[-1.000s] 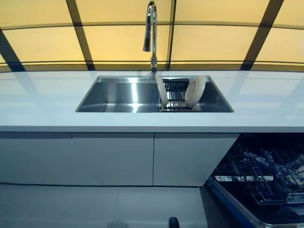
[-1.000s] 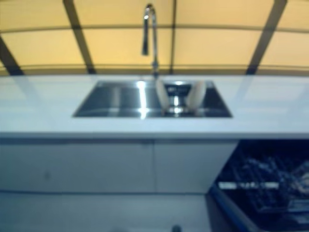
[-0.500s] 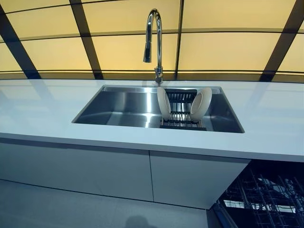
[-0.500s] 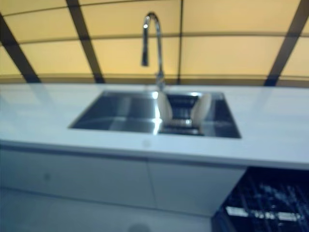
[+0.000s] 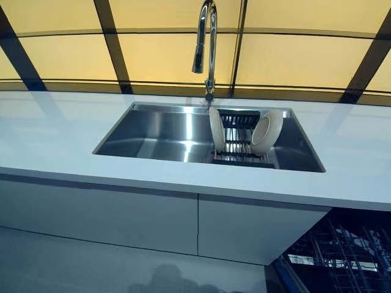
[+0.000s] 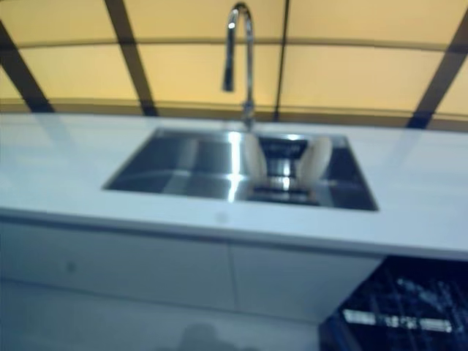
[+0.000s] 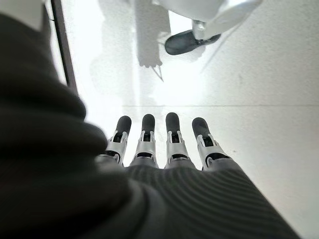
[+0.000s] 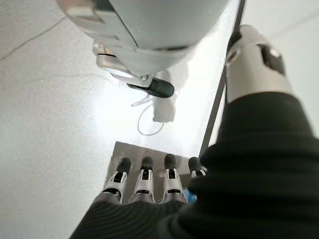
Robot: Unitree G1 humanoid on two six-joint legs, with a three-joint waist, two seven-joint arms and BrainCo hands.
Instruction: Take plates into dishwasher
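Two cream plates stand on edge in a dark rack (image 5: pixel 239 146) inside the steel sink (image 5: pixel 162 131), right half of the basin. Left plate (image 5: pixel 217 129) is nearly upright, seen edge-on; right plate (image 5: pixel 267 131) leans with its face turned toward the first. The two are apart, with rack wires between them. Faucet (image 5: pixel 206 43) rises from the back rim just behind the left plate. White countertop (image 5: pixel 55 134) surrounds the sink, with grey cabinet fronts (image 5: pixel 122 217) below.

Dishwasher (image 5: pixel 342 253) is open at the lower right below the counter, its wire rack pulled out. What sits in it is too dim to tell.

Neither hand shows in the eye views, so both are well apart from the plates and nowhere near the sink. Left hand (image 7: pixel 164 149) appears only in its wrist view: fingers straight, side by side, holding nothing, pale floor (image 7: pixel 249 74) past the tips. Right hand (image 8: pixel 144 181) appears only in its wrist view: fingers also straight and empty, over the floor and a grey panel edge.

The eye views give sink, plates and dishwasher but no hands; the wrist views give hands and floor but no plates. The right eye view is softer than the left, with the same layout.
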